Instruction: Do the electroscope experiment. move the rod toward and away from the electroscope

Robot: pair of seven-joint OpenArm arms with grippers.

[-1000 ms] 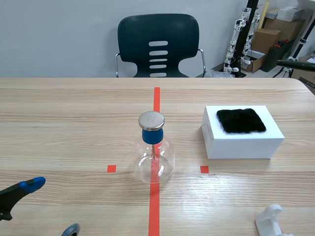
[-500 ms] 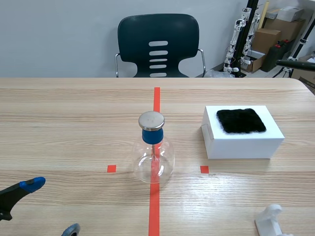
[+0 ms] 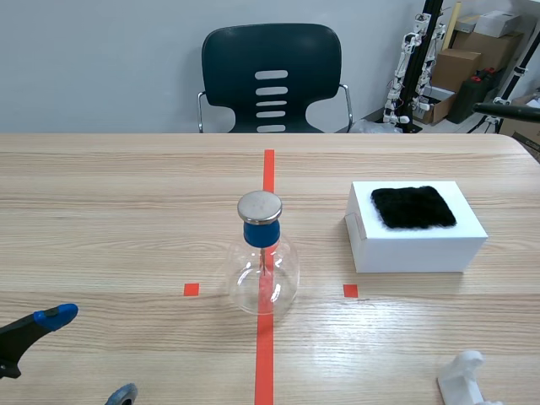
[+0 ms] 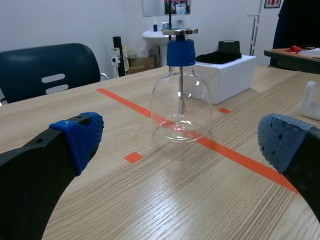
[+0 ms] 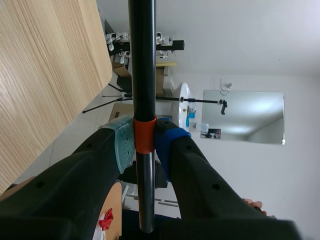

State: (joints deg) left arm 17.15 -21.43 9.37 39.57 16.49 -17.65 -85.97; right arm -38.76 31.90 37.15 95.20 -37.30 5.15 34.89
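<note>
The right gripper [image 5: 145, 142] is clamping the black rod [image 5: 141, 60] at its orange band, one pad pressing on each side, probably to steady it for the pass. The left gripper [image 4: 181, 140] is resting low with its fingers wide apart, holding nothing. Ahead of it, the electroscope [image 4: 181, 100] is standing upright with open space around it for the rod's approach. The white box [image 4: 227, 75] is sitting beyond it, carrying the black cloth [image 4: 220, 56].

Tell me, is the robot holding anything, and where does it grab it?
The right gripper holds a black rod, pinched at its orange band. The left gripper is open and holds nothing.
</note>
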